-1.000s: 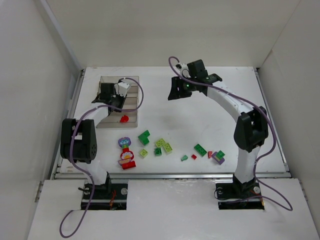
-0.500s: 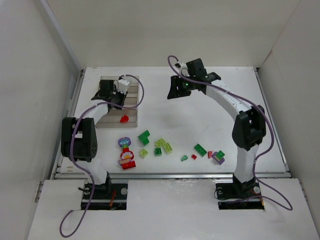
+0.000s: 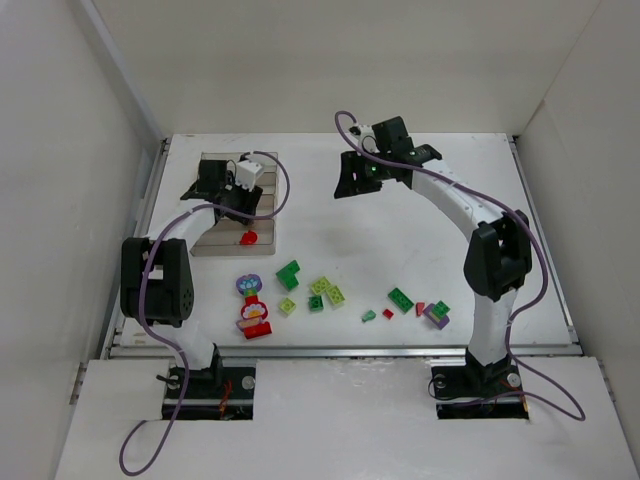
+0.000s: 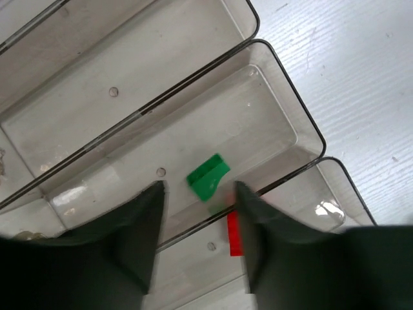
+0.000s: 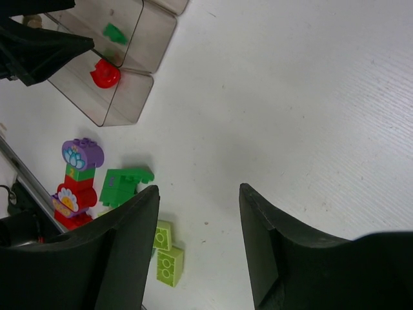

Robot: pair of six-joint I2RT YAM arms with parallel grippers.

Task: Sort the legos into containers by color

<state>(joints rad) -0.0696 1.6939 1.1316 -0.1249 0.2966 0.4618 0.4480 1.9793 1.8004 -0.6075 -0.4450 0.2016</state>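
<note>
The clear brownish tray (image 3: 262,160) stands at the far left. My left gripper (image 3: 214,186) hovers over it, open and empty (image 4: 199,190). Below its jaws a dark green brick (image 4: 208,176) lies in one compartment. A red brick (image 4: 233,234) lies in the neighbouring compartment, partly hidden by one finger; it also shows in the top view (image 3: 248,238). My right gripper (image 3: 358,177) is open and empty (image 5: 197,190), high above the table's middle. Loose legos lie near the front: a dark green brick (image 3: 289,274), lime bricks (image 3: 327,290) and the flower-topped piece (image 3: 252,308).
More bricks lie front right: a green one (image 3: 400,299), a small red one (image 3: 388,313) and a red, green and purple cluster (image 3: 433,311). White walls enclose the table on three sides. The right wrist view shows the tray (image 5: 139,29) and the flower-topped piece (image 5: 77,184).
My left gripper has shifted slightly toward the far side over the tray. The right arm has barely moved. The bricks lie where they were.
</note>
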